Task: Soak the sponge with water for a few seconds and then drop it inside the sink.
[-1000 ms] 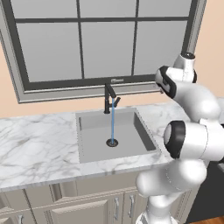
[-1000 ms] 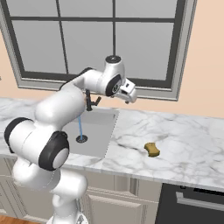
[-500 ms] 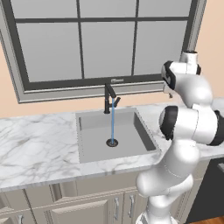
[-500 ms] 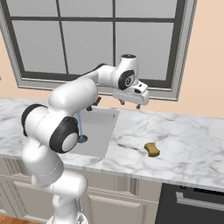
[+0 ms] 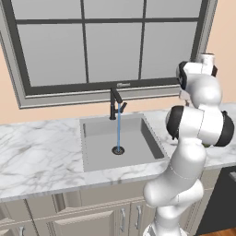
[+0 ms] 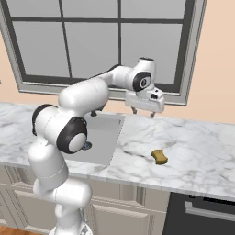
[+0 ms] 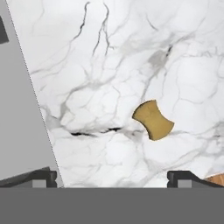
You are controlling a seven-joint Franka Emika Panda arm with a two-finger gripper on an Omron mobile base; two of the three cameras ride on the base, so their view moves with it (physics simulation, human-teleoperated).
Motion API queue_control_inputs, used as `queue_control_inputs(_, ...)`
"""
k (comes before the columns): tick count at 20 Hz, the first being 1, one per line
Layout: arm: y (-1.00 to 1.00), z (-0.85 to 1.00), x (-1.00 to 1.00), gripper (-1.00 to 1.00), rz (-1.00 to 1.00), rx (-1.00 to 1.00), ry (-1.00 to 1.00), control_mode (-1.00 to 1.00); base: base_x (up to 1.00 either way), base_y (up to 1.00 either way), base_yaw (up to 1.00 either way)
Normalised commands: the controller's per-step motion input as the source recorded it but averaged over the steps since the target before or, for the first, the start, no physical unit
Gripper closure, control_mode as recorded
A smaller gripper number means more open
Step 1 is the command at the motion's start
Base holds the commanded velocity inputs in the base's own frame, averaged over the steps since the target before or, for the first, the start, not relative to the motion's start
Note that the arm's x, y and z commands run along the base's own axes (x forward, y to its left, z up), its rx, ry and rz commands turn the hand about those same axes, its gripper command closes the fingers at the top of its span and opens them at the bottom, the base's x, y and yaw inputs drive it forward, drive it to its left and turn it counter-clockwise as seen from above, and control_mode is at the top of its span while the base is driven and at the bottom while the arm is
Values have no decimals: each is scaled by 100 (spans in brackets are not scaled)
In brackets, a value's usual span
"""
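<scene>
The sponge (image 6: 159, 156) lies on the white marble countertop (image 6: 193, 137), right of the sink (image 6: 109, 132); from above it is a small yellow-brown block (image 7: 153, 120). My gripper (image 6: 142, 113) hangs open and empty, well above the counter. It is between the sink's right rim and the sponge, pointing down. In the hand view its two dark fingertips (image 7: 41, 177) stand far apart, the sponge lies ahead toward the right one, and the grey sink (image 7: 17, 109) fills the left side. Water (image 5: 118, 126) runs in a thin blue stream from the black faucet (image 5: 113, 102) into the sink (image 5: 97, 152).
A large dark-framed window (image 5: 110, 41) rises behind the sink. Cabinet fronts (image 5: 92, 216) run below the counter, and a dark appliance front (image 6: 202, 215) sits under the counter's right part. My own arm (image 5: 198, 124) stands right of the basin.
The arm has swung right, from over the sink's back edge to above the counter, and the hand has turned to point down. The sponge and the water stream are unchanged.
</scene>
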Motion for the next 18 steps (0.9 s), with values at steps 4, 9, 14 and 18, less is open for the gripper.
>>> queue_control_inputs(4, -15, -26, -27, -100, 5, 5, 0, -100, 0, 0, 0)
queue_control_inputs(9, -24, -49, -10, -100, 4, 6, -6, -100, 0, 0, 0)
queue_control_inputs(14, -34, -60, -7, -100, 1, 5, -14, -100, 0, 0, 0)
queue_control_inputs(18, -34, -65, -18, -100, 1, 3, -18, -100, 0, 0, 0)
